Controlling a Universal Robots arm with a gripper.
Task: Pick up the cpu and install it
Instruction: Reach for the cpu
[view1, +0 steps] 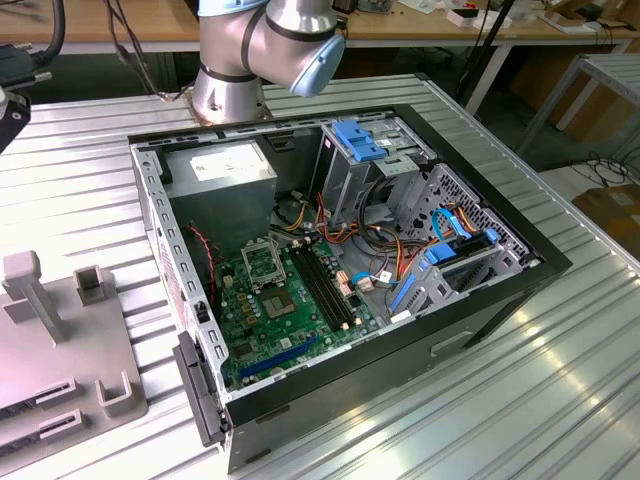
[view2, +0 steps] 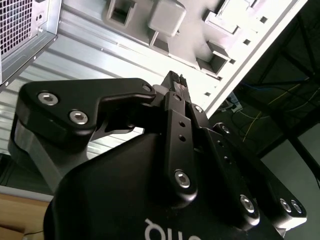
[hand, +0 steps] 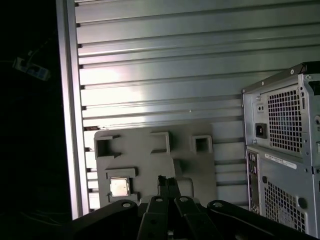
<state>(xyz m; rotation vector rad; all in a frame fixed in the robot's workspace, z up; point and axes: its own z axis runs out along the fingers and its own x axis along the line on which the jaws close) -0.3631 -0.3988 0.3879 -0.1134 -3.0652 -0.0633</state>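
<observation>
Cpu (hand: 120, 186) flat in grey holder tray (hand: 145, 165), gripper (hand: 164, 181) clear of it.
The square chip's edges run parallel to the tray's; the gripper's fingers are pressed together, empty, nearby but off to one side.

A: Where's the PC case (view1: 480, 300)?
B: Mid table (view1: 560, 400), per the exterior view. Arm base (view1: 230, 90) is on the table behind it, at 12 o'clock. Holder plate (view1: 40, 370) lies on the table at 8 o'clock, apart from the case.
A: Inside?
B: Pwr supply (view1: 225, 175) in the 11 o'clock corner, drive cage (view1: 360, 150) at 1 o'clock. Mobo (view1: 270, 320) is on the floor twd 7 o'clock. Socket (view1: 262, 262) sits at the mobo's 12 o'clock end, RAM slots (view1: 325, 285) at the socket's 3 o'clock.
A: The cpu (hand: 120, 186)?
B: First wrist view: in a recess of the plate. Gripper (hand: 167, 181) is over the plate, near the cpu, apart from it.
</observation>
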